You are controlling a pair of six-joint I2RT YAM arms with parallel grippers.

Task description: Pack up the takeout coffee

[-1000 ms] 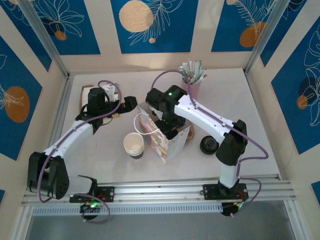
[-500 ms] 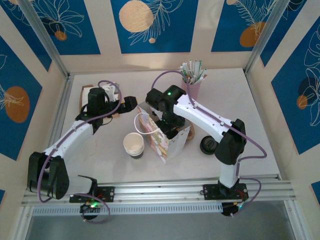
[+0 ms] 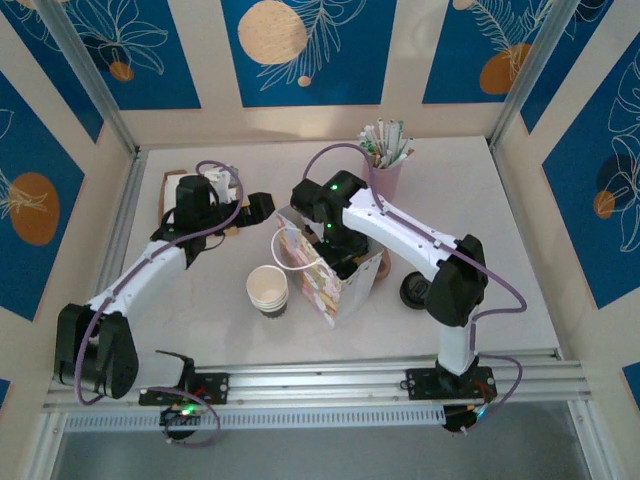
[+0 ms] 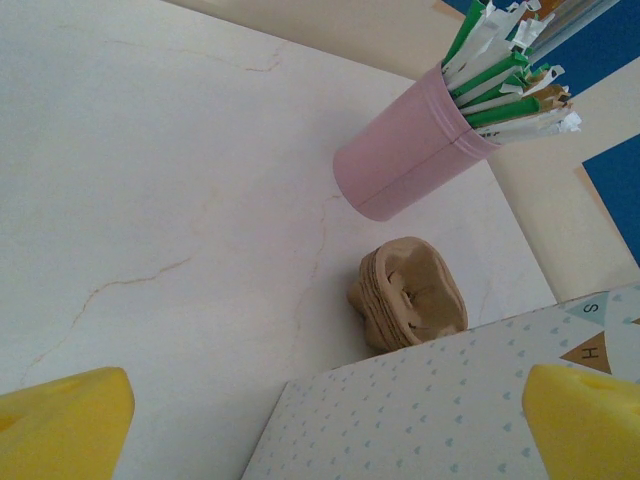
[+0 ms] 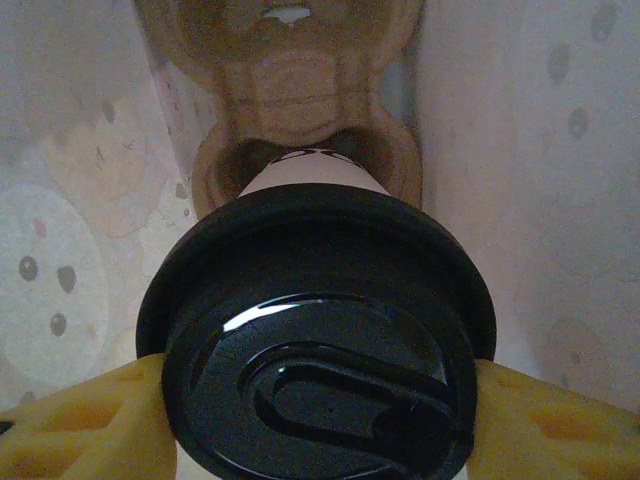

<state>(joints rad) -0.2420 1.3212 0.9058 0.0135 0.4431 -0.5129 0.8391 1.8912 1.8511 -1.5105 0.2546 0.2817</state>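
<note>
the table (image 3: 200,330) carries a patterned paper bag (image 3: 335,295) standing open near its middle, and the right arm reaches down into the bag's mouth. in the right wrist view the right gripper (image 5: 316,420) clamps the takeout coffee (image 5: 316,330) from both sides near its black lid, with a yellow pad (image 5: 70,425) on each flank. the cup is upright inside the bag and hangs above a moulded pulp carrier (image 5: 285,80) on the bag's floor. the step, as i judge it, is seating the cup in the carrier's near pocket. go straight down with the cup plumb and centred over the ring, steer clear of the bag walls, and let go only once the base sits in. the left gripper (image 3: 258,207) stands wide open and empty just beside the bag's far-left corner; it could steady the wall if the bag leans.
</note>
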